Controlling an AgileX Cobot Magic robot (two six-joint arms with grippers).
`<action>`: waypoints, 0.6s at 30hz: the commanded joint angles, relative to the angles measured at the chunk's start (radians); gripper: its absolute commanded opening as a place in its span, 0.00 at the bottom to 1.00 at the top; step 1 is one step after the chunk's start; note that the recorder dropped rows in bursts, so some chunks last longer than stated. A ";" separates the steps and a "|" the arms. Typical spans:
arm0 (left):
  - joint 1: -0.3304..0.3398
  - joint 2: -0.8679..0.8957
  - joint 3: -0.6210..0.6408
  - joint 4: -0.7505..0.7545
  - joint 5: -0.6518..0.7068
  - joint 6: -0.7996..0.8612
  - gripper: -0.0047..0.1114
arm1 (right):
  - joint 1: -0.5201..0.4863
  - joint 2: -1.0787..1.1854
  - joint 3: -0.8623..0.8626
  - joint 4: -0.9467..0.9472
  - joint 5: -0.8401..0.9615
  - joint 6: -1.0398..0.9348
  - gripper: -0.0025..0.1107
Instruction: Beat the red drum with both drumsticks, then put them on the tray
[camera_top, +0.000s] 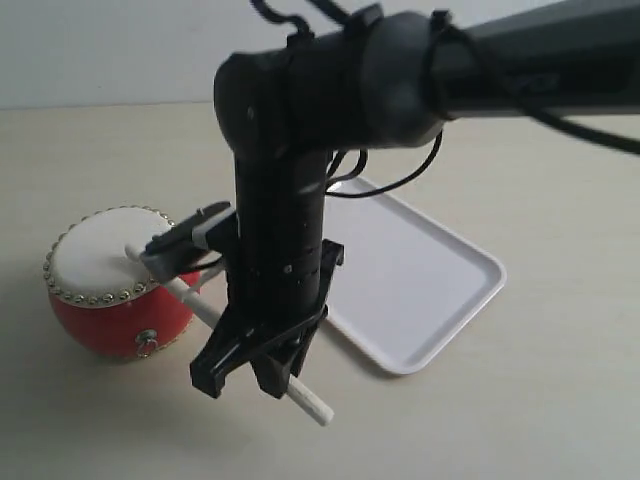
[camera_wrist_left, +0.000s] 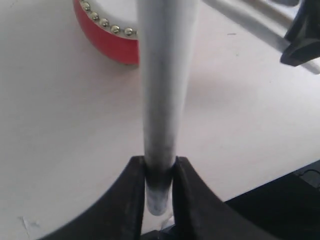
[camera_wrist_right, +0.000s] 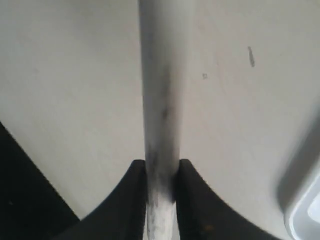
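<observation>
The left pincer (camera_wrist_left: 160, 164) and right pincer (camera_top: 247, 375) each clamp a drumstick (camera_wrist_left: 162, 95); the red drum (camera_top: 100, 270) lies at the right pincer's ten o'clock.

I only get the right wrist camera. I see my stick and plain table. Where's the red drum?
Observer: The exterior view shows the red drum on the table, left of the tray.
Operator: Is the other stick picked up?
Observer: Yes. In the left wrist view the left gripper is shut on the second drumstick.
Operator: Anything on the tray yet?
Observer: Nothing on the part that shows; a black arm hides part of it.
</observation>
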 joint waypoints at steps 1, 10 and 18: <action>0.001 -0.011 0.000 0.004 -0.003 -0.016 0.04 | 0.002 0.028 0.000 -0.005 -0.004 -0.012 0.02; 0.001 0.289 0.000 -0.023 -0.003 0.069 0.04 | 0.002 -0.266 -0.065 -0.099 -0.004 0.018 0.02; 0.001 0.677 0.000 -0.037 -0.003 0.126 0.04 | 0.002 -0.422 -0.113 -0.090 -0.004 0.043 0.02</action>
